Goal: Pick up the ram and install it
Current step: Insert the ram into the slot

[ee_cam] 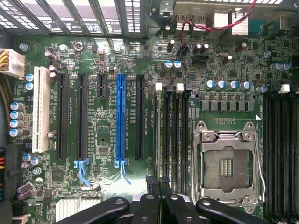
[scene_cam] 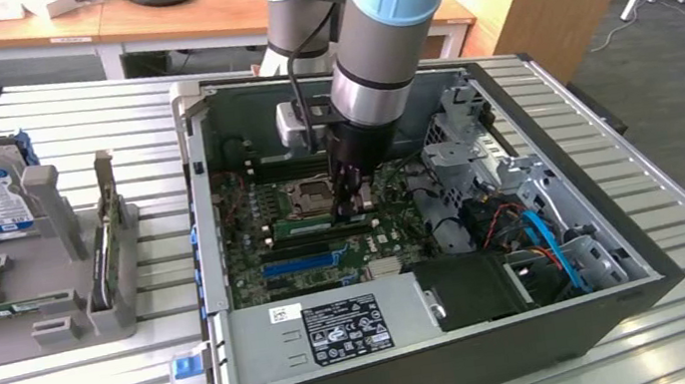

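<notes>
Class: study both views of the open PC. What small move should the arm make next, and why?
Probably a short, straight push down. The ram already stands slotted beside the empty CPU socket, with the shut gripper at one end. Whether the white latch at the other end has snapped in is unclear.

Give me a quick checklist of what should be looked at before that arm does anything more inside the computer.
1. Gripper closed on the memory stick: ok.
2. Stick running in line with the memory slots beside the processor socket: ok.
3. Stick pressed fully down into its slot: cannot tell.
4. White clip at the slot's end latched: cannot tell.
5. Blue cable well apart from the gripper: ok.
</notes>
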{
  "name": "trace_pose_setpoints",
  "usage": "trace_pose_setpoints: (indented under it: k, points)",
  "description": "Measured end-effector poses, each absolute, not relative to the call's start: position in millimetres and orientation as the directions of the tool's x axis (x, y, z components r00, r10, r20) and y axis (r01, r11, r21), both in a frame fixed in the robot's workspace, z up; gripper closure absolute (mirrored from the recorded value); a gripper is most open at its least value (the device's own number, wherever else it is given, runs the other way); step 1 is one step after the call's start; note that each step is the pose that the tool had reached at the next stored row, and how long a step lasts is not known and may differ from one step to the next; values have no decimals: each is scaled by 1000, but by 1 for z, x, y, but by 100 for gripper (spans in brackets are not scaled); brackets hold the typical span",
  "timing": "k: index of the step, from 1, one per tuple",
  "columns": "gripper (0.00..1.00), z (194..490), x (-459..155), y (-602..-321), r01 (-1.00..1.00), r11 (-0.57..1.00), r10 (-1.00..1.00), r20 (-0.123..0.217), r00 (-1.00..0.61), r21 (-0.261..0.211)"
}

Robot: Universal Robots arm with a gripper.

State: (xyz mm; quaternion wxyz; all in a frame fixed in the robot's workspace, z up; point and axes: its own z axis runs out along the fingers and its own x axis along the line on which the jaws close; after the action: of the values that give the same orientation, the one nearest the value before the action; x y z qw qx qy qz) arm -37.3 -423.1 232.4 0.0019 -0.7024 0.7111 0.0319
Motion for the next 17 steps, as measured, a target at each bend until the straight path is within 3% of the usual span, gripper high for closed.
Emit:
trace_pose_setpoints:
  k: [17]
  points:
    - [88,232,-37,-422,-999,24,-999,-48,-26,43]
